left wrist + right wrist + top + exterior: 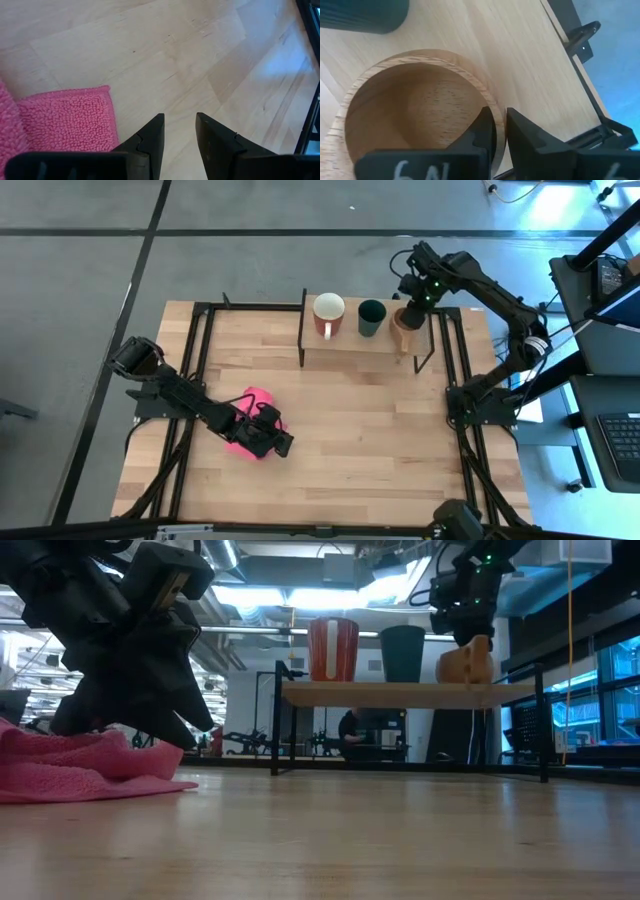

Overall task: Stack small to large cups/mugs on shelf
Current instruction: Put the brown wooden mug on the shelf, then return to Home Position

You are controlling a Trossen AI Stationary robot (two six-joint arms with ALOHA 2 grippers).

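A: Setting: a light wooden bench (350, 430) with a black frame, on a grey floor; the low view looks past it into a lit workshop.

B: Item one, the shelf?

A: Shelf (350, 345): a small raised rack with a pale board and thin black legs, at the far edge of the bench, toward the right arm's side. Three vessels stand in a row on it.

B: List them.

A: Red mug (328, 314), white inside, at the left end. Dark green cup (371, 317) in the middle, just beside it. Tan wooden cup (404, 326) at the right end, upright on the board.

B: Right hand?

A: Right hand (500, 131): directly above the wooden cup. One finger is inside the rim and the other outside, pinched on the cup's wall with only a narrow gap. It has hold of the wooden cup.

B: Left hand?

A: Left hand (178, 131): low over the near left part of the bench, well apart from the shelf. Its fingers (152, 135) stand partly apart with bare wood showing between them; it grips nothing.

B: Anything else?

A: Pink cloth (250, 405): crumpled on the bench, lying partly under the left arm, just beside its hand.
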